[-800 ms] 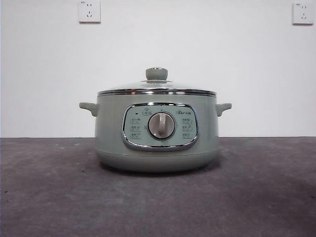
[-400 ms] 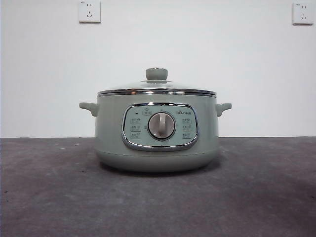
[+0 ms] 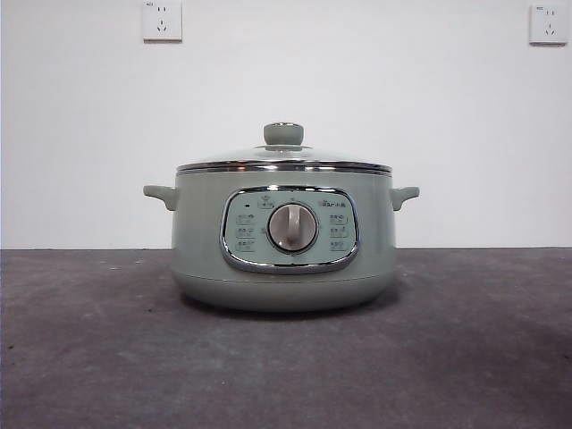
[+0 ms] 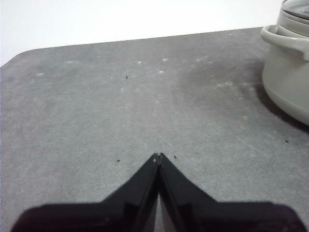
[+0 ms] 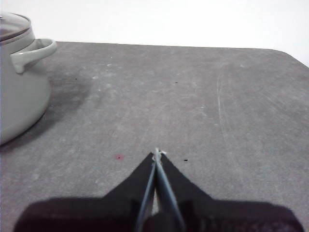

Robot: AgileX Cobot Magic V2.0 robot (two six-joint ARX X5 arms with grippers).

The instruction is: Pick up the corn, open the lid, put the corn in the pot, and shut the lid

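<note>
We see the pot [image 3: 284,241] standing on the grey table [image 3: 107,357] in the middle of the front view, with the lid [image 3: 283,161] seated on its rim and the green knob [image 3: 283,134] at twelve o'clock above the dial [image 3: 292,227]. The control panel [image 3: 290,229] carries small icons and a short line of print at about one o'clock from the dial, but we cannot read any of it. Two white wall sockets [image 3: 162,20] sit high on the wall behind, one at eleven o'clock and one at one o'clock from the pot. We find no corn in any view. The left gripper [image 4: 158,155] hangs low over bare table with its jaws pressed together at the tips, holding nothing; its camera catches one side handle [image 4: 285,39] and part of the pot's wall at about two o'clock from the tips. The right gripper [image 5: 157,153] is likewise low, jaws together and empty, with the other handle [image 5: 34,52] at about ten o'clock from its tips. Only the wrist views show the grippers; the front view shows neither arm, and it alone shows the panel and sockets.
</note>
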